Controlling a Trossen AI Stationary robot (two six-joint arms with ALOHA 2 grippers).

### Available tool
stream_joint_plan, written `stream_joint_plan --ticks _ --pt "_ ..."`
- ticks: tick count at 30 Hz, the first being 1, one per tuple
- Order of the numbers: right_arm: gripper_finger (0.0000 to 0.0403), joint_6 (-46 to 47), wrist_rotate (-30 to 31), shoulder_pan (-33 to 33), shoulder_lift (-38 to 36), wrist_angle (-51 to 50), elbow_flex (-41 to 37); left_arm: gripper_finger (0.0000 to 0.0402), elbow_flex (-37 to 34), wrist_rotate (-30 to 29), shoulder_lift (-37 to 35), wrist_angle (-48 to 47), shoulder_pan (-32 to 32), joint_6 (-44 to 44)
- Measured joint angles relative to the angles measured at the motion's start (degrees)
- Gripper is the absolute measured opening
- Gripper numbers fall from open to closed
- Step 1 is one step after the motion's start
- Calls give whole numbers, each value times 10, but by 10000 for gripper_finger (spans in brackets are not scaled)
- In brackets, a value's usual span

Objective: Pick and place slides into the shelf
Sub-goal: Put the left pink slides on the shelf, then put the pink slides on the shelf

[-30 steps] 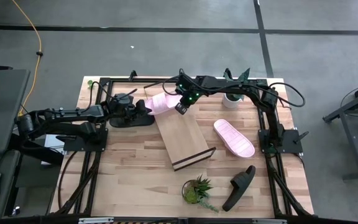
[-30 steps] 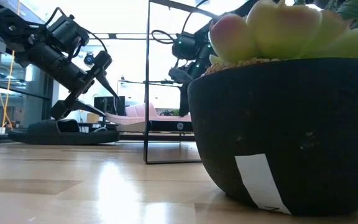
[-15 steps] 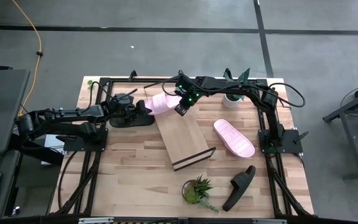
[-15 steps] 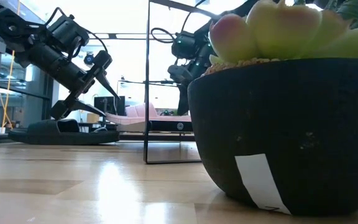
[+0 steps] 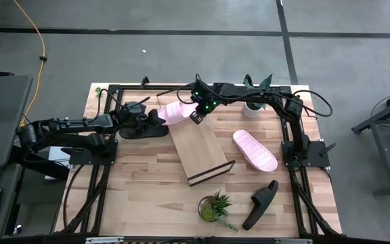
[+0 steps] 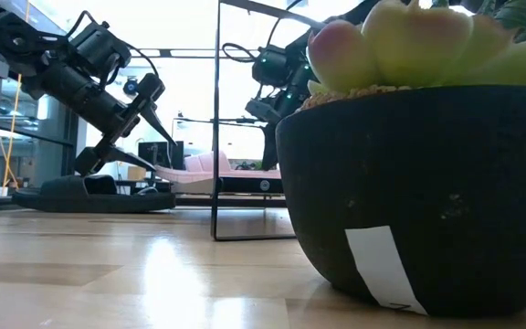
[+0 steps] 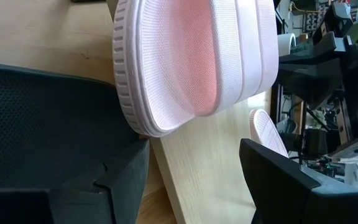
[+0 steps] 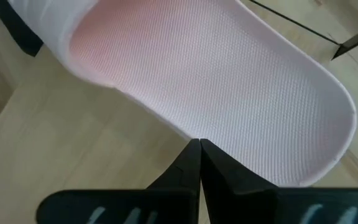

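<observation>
- Right gripper (image 5: pixel 196 116) sits at the upper end of the shelf (image 5: pixel 198 152), over the heel of a pale pink slide (image 5: pixel 175 112); in the right wrist view its fingers (image 8: pixel 191 165) are pressed together, tips at the slide's edge (image 8: pixel 229 99), nothing seen between them.
- That pink slide lies at the top of the slanted shelf board, strap end toward the left arm.
- Left gripper (image 5: pixel 156 118) is just beside the pink slide's strap end; in the left wrist view its fingers (image 7: pixel 278 168) are spread apart, nothing between them, pink slide (image 7: pixel 191 56) right ahead.
- Black slide (image 5: pixel 143 131) lies on the table under the left gripper, beside the shelf.
- Second pink slide (image 5: pixel 254 150) lies flat on the table, right of the shelf, apart from it.
- Second black slide (image 5: pixel 261 202) is near the table's front edge, next to a potted plant (image 5: pixel 214 207).
- Another potted plant (image 5: pixel 254 106) in a white pot sits at the back.
</observation>
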Motion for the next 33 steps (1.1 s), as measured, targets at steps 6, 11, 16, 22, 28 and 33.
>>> stream_joint_plan --ticks 6,11,16,22,28,33 --pt "0 6 14 0 0 17 0 239 0 6 0 0 0 0" --pt "0 15 11 0 0 28 0 239 0 15 0 0 0 0" --pt "0 22 -1 3 0 31 0 239 0 26 0 0 0 21" --pt "0 26 -28 3 0 34 0 239 0 60 0 -7 0 55" --pt "0 26 -72 3 -1 34 0 239 0 86 -4 -9 0 75" --pt "0 25 -95 3 -14 34 0 239 0 140 -9 -8 0 102"
